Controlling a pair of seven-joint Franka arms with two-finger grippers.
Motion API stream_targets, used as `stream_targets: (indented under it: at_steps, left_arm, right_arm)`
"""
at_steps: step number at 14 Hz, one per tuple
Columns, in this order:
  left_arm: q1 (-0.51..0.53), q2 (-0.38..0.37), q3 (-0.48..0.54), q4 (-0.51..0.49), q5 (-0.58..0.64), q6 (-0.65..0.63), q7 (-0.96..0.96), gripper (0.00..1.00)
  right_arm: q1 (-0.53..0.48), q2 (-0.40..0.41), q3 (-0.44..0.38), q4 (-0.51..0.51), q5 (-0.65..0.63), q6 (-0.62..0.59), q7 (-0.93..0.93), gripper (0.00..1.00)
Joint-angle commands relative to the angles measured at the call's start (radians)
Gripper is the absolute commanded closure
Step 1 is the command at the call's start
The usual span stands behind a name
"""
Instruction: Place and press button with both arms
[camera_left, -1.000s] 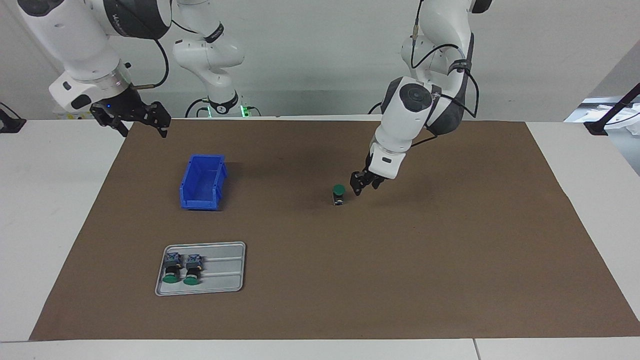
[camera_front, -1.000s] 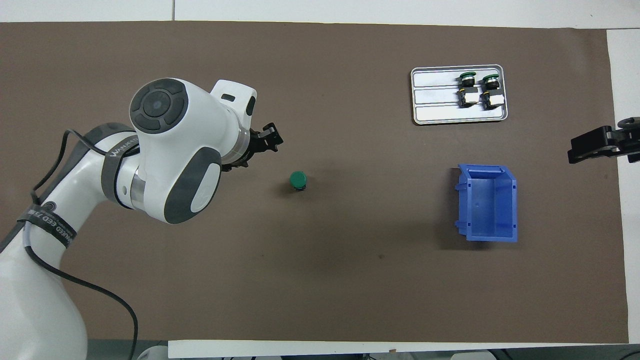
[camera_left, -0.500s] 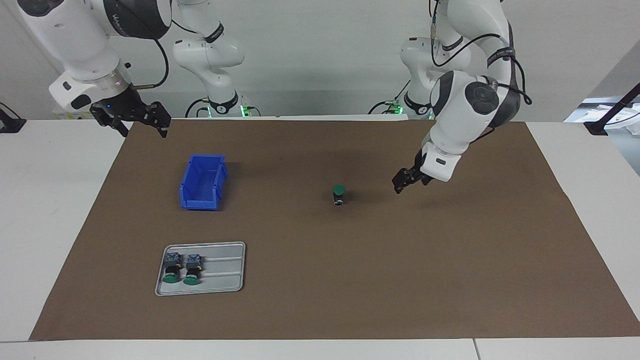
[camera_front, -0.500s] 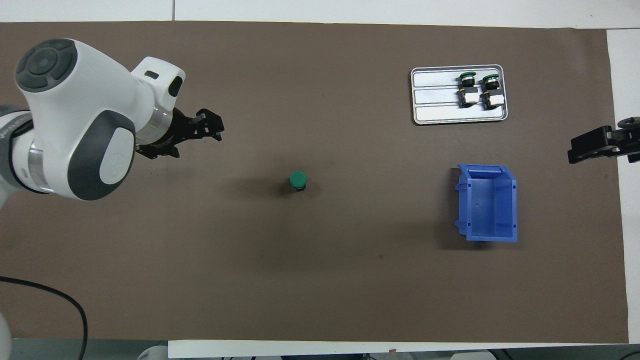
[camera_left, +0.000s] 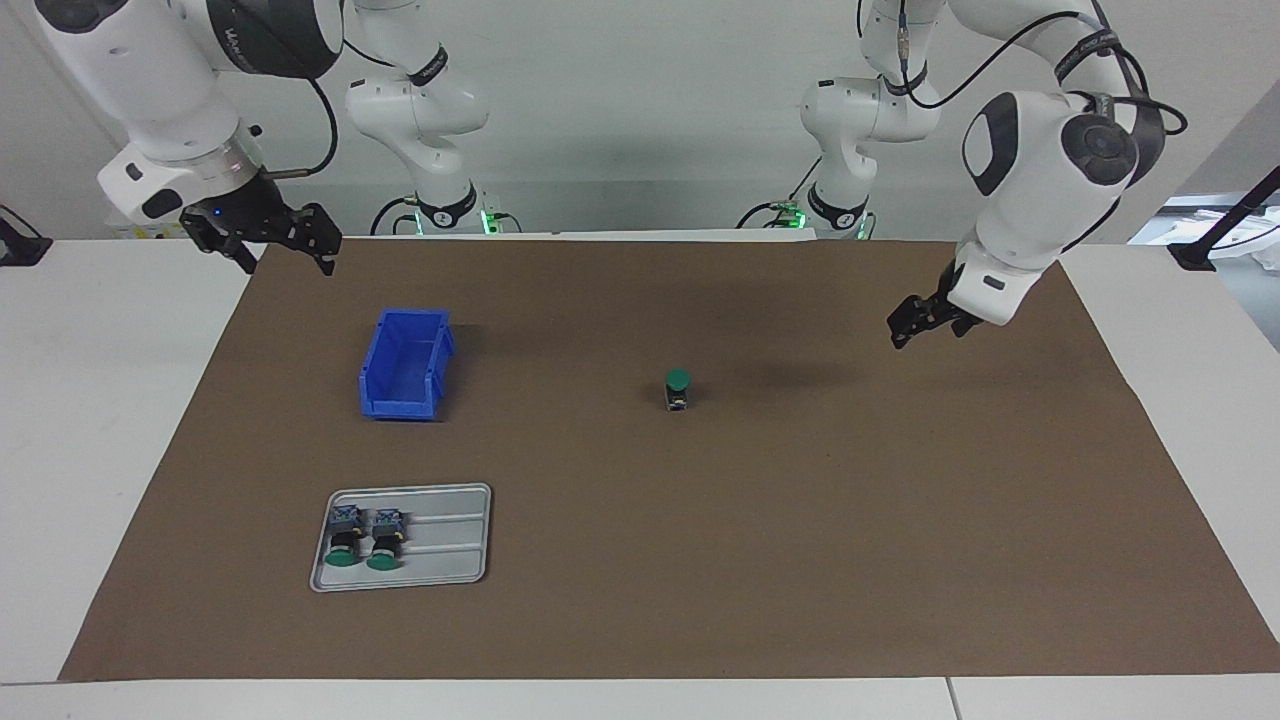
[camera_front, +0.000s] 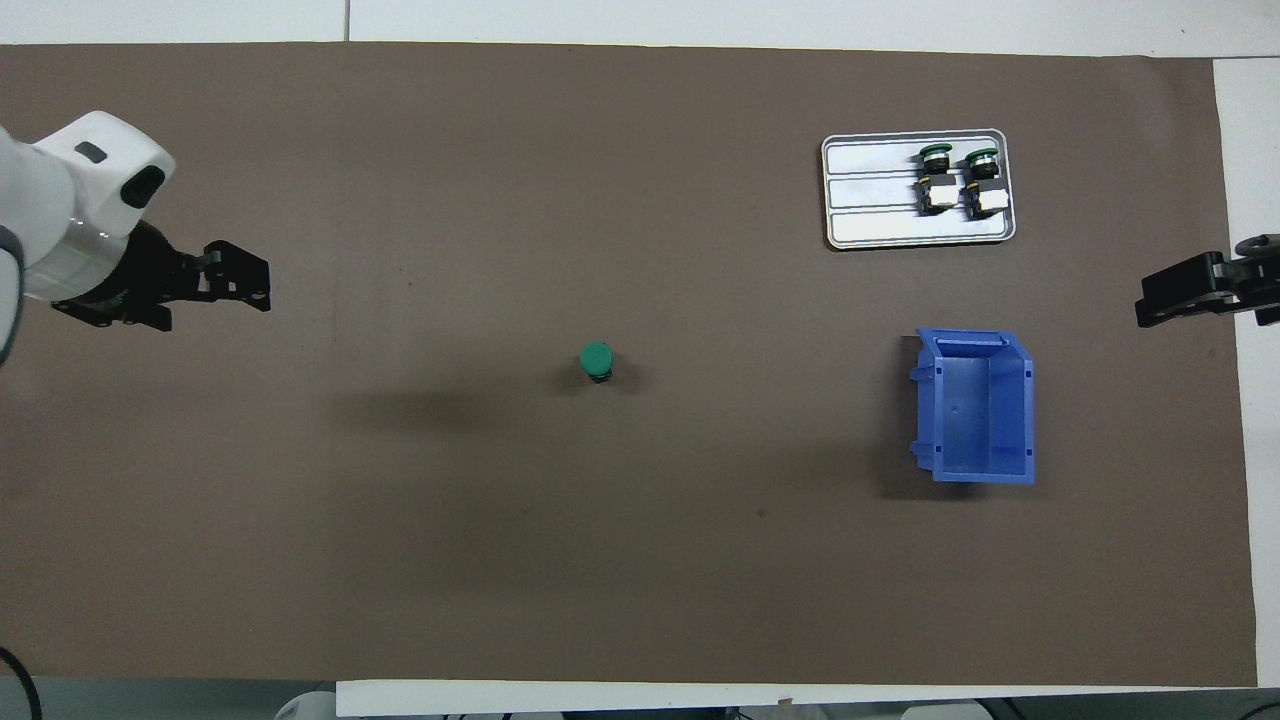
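Note:
The button stands upright on the middle of the brown mat, green cap up, with nothing touching it. My left gripper hangs open and empty above the mat, well off toward the left arm's end of the table. My right gripper waits open and empty in the air over the mat's edge at the right arm's end, close to the blue bin.
A blue bin sits open on the mat toward the right arm's end. Farther from the robots than the bin lies a grey tray holding two more green-capped buttons on their sides.
My left gripper has drawn away from the button, rising and swinging toward the left arm's end. The button stays standing where it was. The right arm has not moved.

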Motion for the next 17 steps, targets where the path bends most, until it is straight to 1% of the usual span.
stream_targets:
  at_steps: [1,3,4,7,9,12,14,15,16,17]
  left_arm:
    - [0.031,-0.016,-0.009,0.074,0.024,-0.119,0.049,0.01]
    - [0.053,-0.021,-0.009,0.142,0.024,-0.203,0.14,0.0]
    - [0.059,-0.025,-0.004,0.15,0.024,-0.224,0.176,0.0]
    - [0.071,-0.042,0.006,0.148,0.033,-0.222,0.204,0.0]
    - [0.071,-0.047,0.005,0.145,0.081,-0.217,0.202,0.0]
    - [0.073,-0.051,0.008,0.145,0.087,-0.206,0.205,0.0]
    - [0.074,-0.051,0.014,0.145,0.093,-0.205,0.205,0.0]
    - [0.091,-0.05,0.012,0.147,0.093,-0.203,0.205,0.0]
    - [0.094,-0.048,0.012,0.148,0.095,-0.203,0.205,0.0]
    - [0.094,-0.048,0.012,0.147,0.095,-0.202,0.204,0.0]
  right_arm:
    - [-0.004,-0.019,0.001,-0.02,0.001,-0.006,-0.022,0.01]
    - [-0.004,-0.019,0.001,-0.02,0.001,-0.006,-0.022,0.01]
    - [-0.004,-0.019,0.001,-0.02,0.001,-0.006,-0.022,0.01]
    - [-0.004,-0.019,0.001,-0.02,0.001,-0.006,-0.022,0.01]
    - [-0.004,-0.019,0.001,-0.02,0.001,-0.006,-0.022,0.01]
    - [-0.004,-0.019,0.001,-0.02,0.0,-0.008,-0.022,0.01]
    - [-0.007,-0.032,0.0,-0.021,0.021,-0.057,-0.043,0.01]
    - [0.005,-0.027,0.014,-0.021,0.085,0.019,-0.026,0.01]
    - [0.06,-0.018,0.044,-0.02,0.101,0.072,0.036,0.01]
    - [0.13,0.02,0.057,0.0,0.101,0.093,0.137,0.01]
